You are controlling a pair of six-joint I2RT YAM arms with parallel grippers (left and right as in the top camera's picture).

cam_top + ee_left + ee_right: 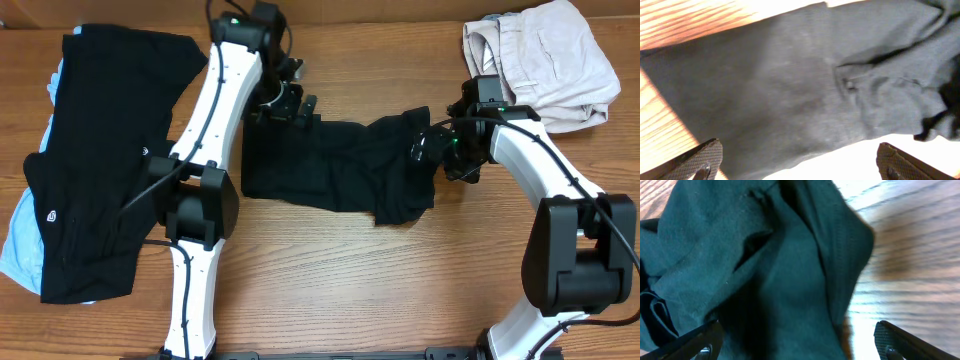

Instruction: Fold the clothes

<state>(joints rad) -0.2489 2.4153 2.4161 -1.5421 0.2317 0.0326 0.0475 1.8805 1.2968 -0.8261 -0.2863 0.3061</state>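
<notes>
Shirt: a black shirt [340, 165] lies mid-surface as a long band, smoother at its left end and bunched and creased at its right.
Why it lies so: judging by the shape, it has been drawn out sideways between the two arms so that it can be flattened for a fold; no fold is finished yet.
Left tool: the left tool [295, 108] is wide open, its tips far apart in the left wrist view [800, 162], with nothing gripped.
Shirt to left tool: the flat cloth [790, 85] spreads below and ahead of the tips, and none of it sits between them. From overhead the tool hangs over the shirt's far left corner.
Right tool: the right tool [440, 150] is also spread wide [800, 340] and holds nothing.
Shirt to right tool: rumpled folds [765, 280] lie under and ahead of it, with bare surface [350, 280] showing to one side. I cannot tell whether the tips touch the cloth.
Other clothes: a pile [100, 150] of black shirts on a blue shirt [20, 240] lies far left, and the trousers [540, 60] lie far right, both apart from the working shirt, likely to keep the middle free.
</notes>
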